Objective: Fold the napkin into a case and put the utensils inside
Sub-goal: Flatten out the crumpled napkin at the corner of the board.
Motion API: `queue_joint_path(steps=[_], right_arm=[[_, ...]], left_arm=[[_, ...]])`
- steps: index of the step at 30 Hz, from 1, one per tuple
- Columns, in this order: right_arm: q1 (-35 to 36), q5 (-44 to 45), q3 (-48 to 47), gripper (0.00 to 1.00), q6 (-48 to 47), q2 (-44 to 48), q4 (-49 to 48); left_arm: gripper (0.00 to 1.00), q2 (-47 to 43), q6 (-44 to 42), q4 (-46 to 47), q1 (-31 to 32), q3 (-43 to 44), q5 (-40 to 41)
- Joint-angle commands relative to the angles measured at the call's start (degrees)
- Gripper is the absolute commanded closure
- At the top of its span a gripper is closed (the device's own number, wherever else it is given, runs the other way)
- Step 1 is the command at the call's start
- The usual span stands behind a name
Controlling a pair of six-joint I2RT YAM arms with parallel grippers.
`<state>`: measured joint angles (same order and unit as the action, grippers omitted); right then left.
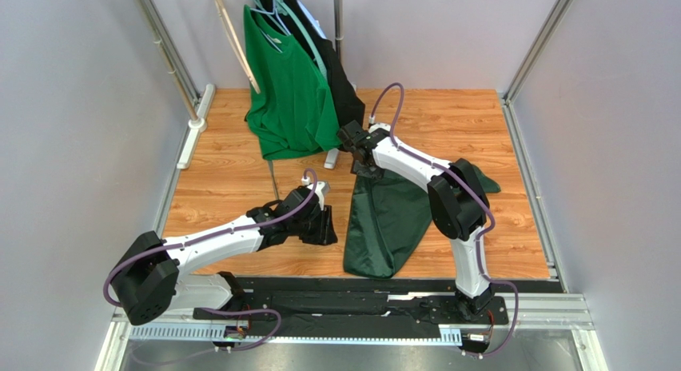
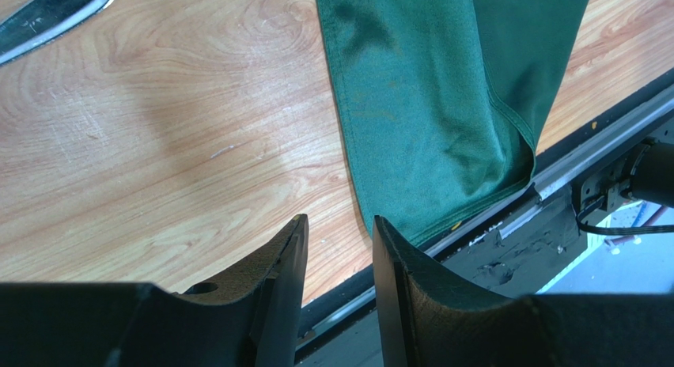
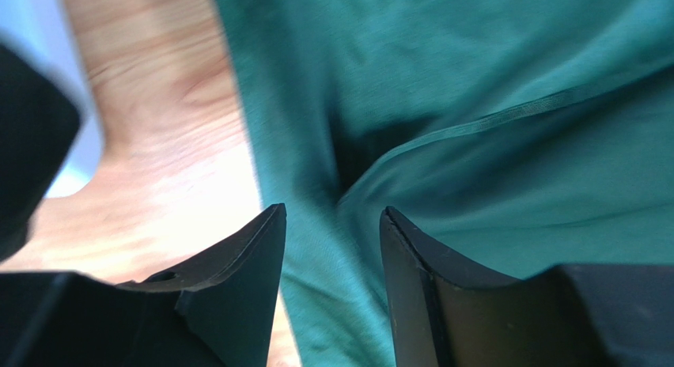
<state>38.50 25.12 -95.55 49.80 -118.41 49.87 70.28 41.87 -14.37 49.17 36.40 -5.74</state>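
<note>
From above, the napkin point(image 1: 388, 223) lies on the wooden table point(image 1: 224, 187), a little right of the middle. It is a long, loose, dark green shape that runs from the far side toward the near edge and is not yet a neat case. The left gripper point(image 1: 326, 225) is low over the table just beside the napkin's left edge. The right gripper point(image 1: 365, 165) is at the far left corner of the napkin. Behind them a brighter green T-shirt point(image 1: 292, 91) and a black garment point(image 1: 342, 87) hang at the back of the table.

In the left wrist view, the left gripper point(image 2: 336, 256) has its jaws apart. In the gap I see only bare table point(image 2: 158, 145) and the table's near edge, so it holds nothing. The near corner of the napkin point(image 2: 427, 106) ends right at the tip of one of the fingers point(image 2: 391, 264); I cannot tell if they touch. A shiny piece of metal point(image 2: 47, 19) lies at the top left corner, but too little of it shows to name it.

In the right wrist view, the right gripper point(image 3: 332, 248) also has its jaws apart, directly over the napkin point(image 3: 490, 145). Folded cloth with a hem fills the gap, but the picture is blurred, and I cannot tell if the fingers point(image 3: 257, 264) press on it. The table point(image 3: 158, 145) shows on the left.
</note>
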Motion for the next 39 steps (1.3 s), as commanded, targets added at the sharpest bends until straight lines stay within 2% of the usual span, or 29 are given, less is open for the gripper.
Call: queue_joint_path(steps=[1, 8, 17, 19, 20, 22, 26, 30, 33, 34, 39], right_arm=[[-0.4, 7.1, -2.7, 0.5, 3.6, -0.9, 4.3], [-0.5, 7.7, -1.8, 0.6, 4.2, -1.6, 3.5], [-0.9, 5.4, -2.8, 0.62, 4.0, -3.8, 1.4], [-1.0, 5.5, -2.8, 0.74, 4.2, -3.8, 1.1], [-0.9, 5.8, -2.8, 0.88, 4.0, -3.4, 1.2], [-0.9, 6.9, -3.0, 0.99, 2.8, -2.6, 3.0], [-1.1, 12.3, 1.9, 1.0, -0.7, 4.3, 5.5], [-3.7, 14.2, 12.0, 1.0, -3.7, 17.4, 5.0], [-5.7, 14.5, 21.5, 1.0, -5.3, 25.7, 3.0], [-6.1, 15.0, 23.4, 1.0, -5.6, 31.7, 2.6], [-8.0, 16.7, 34.9, 1.0, -6.5, 49.0, 3.0]], left_arm=[[0.56, -1.3, -0.6, 0.9, 0.3, -0.1, -1.2], [0.56, -1.8, -0.7, 0.9, 0.3, -0.2, -1.2], [0.57, -1.6, -0.6, 1.4, 0.3, -0.2, -1.7], [0.57, -1.6, -0.6, 1.5, 0.3, -0.2, -1.6], [0.57, -1.5, -0.6, 1.7, 0.3, -0.1, -1.7], [0.58, -0.2, -1.0, 3.3, 0.3, 0.8, -2.5], [0.6, 6.5, -1.0, 7.7, 0.4, 6.2, -3.4], [0.65, 18.2, -0.7, 8.8, 1.0, 14.4, -4.0], [0.66, 25.1, 0.1, 8.3, 1.0, 20.1, -2.2], [0.66, 27.2, 0.4, 7.7, 1.0, 21.8, -1.9], [0.69, 38.4, 1.3, 0.6, 0.9, 33.0, 1.7]])
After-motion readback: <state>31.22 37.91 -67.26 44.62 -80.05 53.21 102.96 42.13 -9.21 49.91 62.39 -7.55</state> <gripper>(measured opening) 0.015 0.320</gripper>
